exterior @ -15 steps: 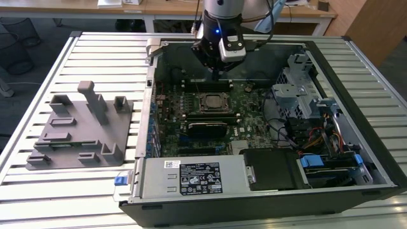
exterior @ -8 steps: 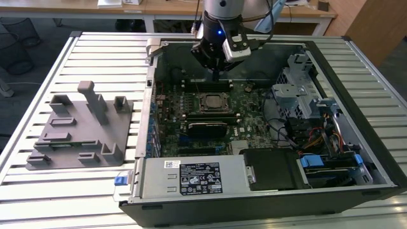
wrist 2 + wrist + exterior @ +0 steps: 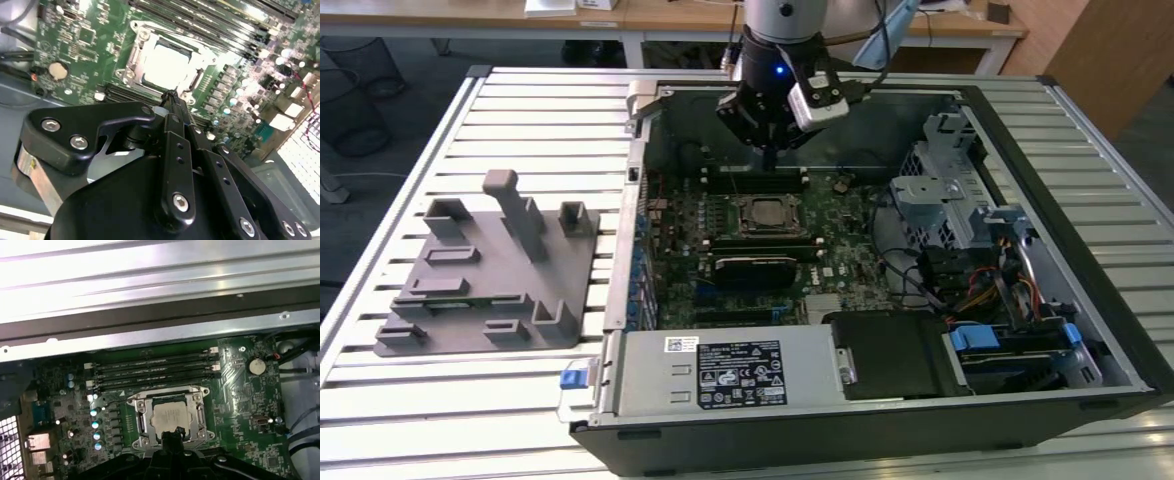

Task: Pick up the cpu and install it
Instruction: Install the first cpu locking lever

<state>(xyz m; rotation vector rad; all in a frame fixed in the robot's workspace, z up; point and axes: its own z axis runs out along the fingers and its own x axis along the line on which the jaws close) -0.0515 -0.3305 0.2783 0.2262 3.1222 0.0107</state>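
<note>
Plainly, the cpu (image 3: 765,213) lies flat in the socket (image 3: 734,216) near the middle of the board (image 3: 854,255), its pale metal top facing up and the socket's frame around it. We see the gripper (image 3: 771,165) hanging above the board close to the socket, its fingers pressed together with nothing between them. In the second wrist view the gripper (image 3: 171,96) ends in one dark tip at the edge of the socket (image 3: 132,60), beside the bright cpu (image 3: 166,67). In the first wrist view the gripper (image 3: 172,432) shows at the rim of the socket (image 3: 141,420), with the cpu (image 3: 170,418) just past the tip and the slots (image 3: 155,372) on the far side. We cannot tell whether the tip touches the frame. The board sits inside an open case (image 3: 1067,120) on a slatted table (image 3: 400,400). A grey box (image 3: 654,375) stands at the near wall of the case. On the exterior view's left, a grey fixture (image 3: 494,280) rests on the table, close beside the case.
</note>
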